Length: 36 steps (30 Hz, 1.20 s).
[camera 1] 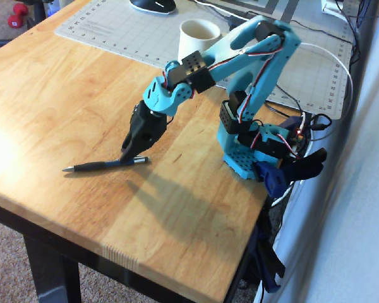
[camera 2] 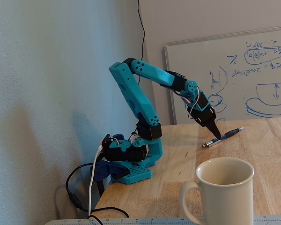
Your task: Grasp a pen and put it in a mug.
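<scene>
In the fixed view the mug stands nearest the camera, upright and empty, on the cutting mat at the edge of the worktop. Beyond it, the pen lies flat on the wood, well apart from the mug, with the gripper reaching down over it. In the overhead view the pen points its silver tip to the left, and the gripper comes down near its right-hand, clip end. The step in hand, as I judge it, is the grasp. To do it well, the jaws should part enough to straddle the barrel across its length, settle close to the wood, and close nearer the pen's middle than its end, so it does not swing when lifted toward the mug. The jaws look drawn together into a narrow point, holding nothing; whether the tips touch the pen I cannot tell.
</scene>
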Each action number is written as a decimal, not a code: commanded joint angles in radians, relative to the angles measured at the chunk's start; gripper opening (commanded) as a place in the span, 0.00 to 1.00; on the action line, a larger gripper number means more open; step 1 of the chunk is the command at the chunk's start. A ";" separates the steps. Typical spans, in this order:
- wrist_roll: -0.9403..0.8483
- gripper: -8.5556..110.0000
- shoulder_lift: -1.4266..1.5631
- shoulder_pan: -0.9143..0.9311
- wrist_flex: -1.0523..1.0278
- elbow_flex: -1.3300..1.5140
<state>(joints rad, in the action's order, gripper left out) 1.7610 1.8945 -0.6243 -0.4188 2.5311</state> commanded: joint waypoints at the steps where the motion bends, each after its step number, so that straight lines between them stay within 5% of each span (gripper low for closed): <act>1: 0.011 0.21 -0.029 -0.009 0.061 -0.089; 15: -0.003 0.21 -0.141 -0.006 0.104 -0.095; 24: 0.006 0.07 -0.146 0.002 0.104 -0.083; 36: -0.005 0.08 -0.046 0.026 0.104 -0.075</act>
<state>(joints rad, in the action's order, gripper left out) 1.7641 1.7579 -0.6259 -0.3252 2.4958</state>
